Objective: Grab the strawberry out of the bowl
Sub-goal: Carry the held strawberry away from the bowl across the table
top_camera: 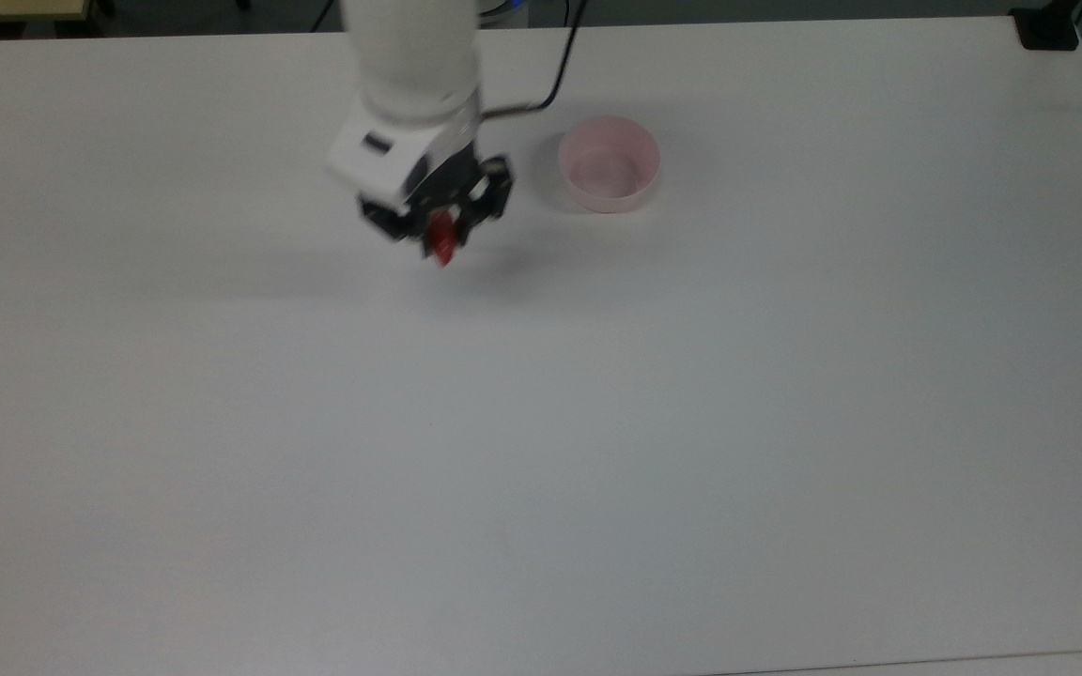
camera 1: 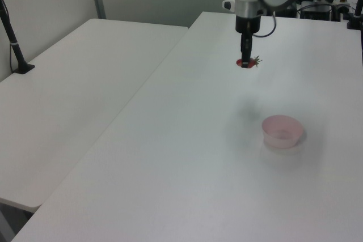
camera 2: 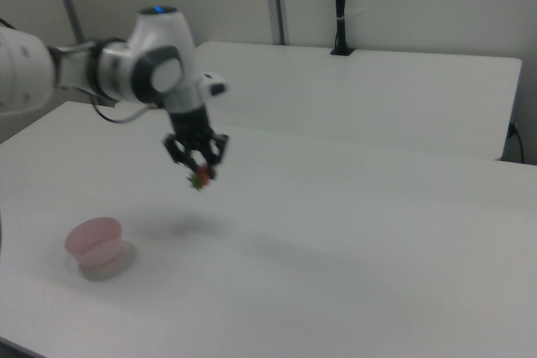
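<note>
My gripper (top_camera: 442,239) hangs well above the white table (top_camera: 541,422), shut on the small red strawberry (top_camera: 444,246). The strawberry (camera 1: 248,62) shows its green leafy top sticking out to one side of the fingers, and it hangs below the gripper (camera 2: 200,172) as strawberry (camera 2: 200,179) in the right view. The pale pink bowl (top_camera: 610,176) stands with nothing in it, to the right of the gripper in the top view. In the left view the bowl (camera 1: 281,131) sits lower and nearer than the gripper (camera 1: 245,60); in the right view the bowl (camera 2: 99,246) is at the lower left.
A second white table (camera 1: 74,83) adjoins on the left view's left, with a black post (camera 1: 12,43) on it. A black cable (top_camera: 541,94) trails from the arm across the table's far edge. A dark object (top_camera: 1048,33) sits at the top view's upper right corner.
</note>
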You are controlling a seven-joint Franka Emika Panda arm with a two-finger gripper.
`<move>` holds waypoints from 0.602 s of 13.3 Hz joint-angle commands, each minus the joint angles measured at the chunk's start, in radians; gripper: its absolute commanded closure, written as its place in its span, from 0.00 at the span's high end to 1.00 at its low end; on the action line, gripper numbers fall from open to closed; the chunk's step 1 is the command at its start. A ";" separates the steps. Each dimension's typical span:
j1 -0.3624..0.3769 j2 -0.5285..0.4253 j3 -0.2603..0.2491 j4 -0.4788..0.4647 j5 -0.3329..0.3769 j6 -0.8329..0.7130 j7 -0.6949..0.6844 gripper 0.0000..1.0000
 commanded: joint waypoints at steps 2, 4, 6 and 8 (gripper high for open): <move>-0.070 0.187 0.005 0.044 -0.097 0.165 -0.004 0.16; -0.071 0.215 0.005 0.044 -0.111 0.214 0.005 0.18; -0.071 0.204 0.005 0.044 -0.105 0.213 0.011 0.55; -0.071 0.174 0.003 0.046 -0.103 0.211 0.031 1.00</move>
